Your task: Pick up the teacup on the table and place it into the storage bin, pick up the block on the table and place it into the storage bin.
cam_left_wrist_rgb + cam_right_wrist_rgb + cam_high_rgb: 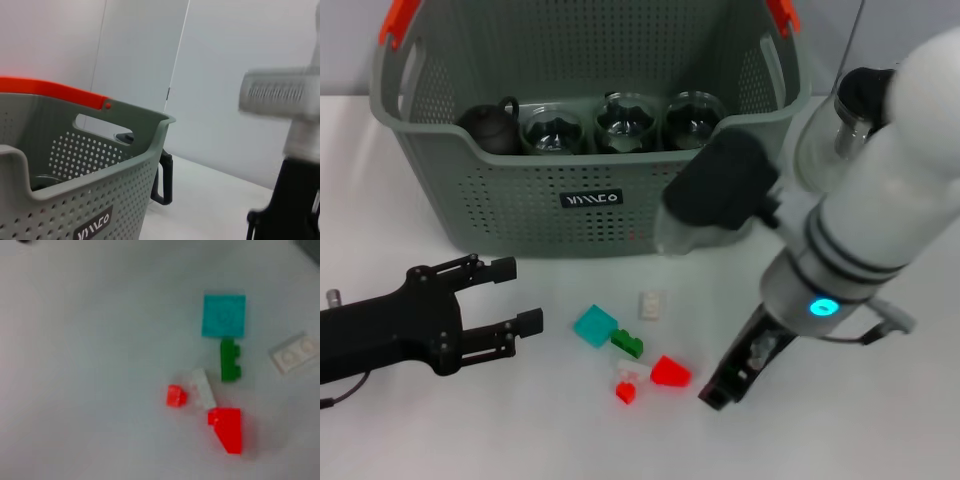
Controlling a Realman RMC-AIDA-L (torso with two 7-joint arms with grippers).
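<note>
Six small blocks lie on the worktop (410, 430) in front of the storage bin (570, 185), and our right hand (725, 385) hangs just beside them.

We judge the block step is in hand: glass cups (625, 122) and a dark teapot (490, 128) already sit in the bin, and no teacup is left on the worktop. We cannot tell how wide the right hand stands. Nearest it is the large red block (671, 372), with a small red block (626, 392), a green one (627, 345), a teal square (595, 326) and two white pieces (651, 305) close by. Next, we think, it must settle over one block and close on that alone. Our left hand (510, 296) rests wide open and empty, apart from the blocks.
</note>
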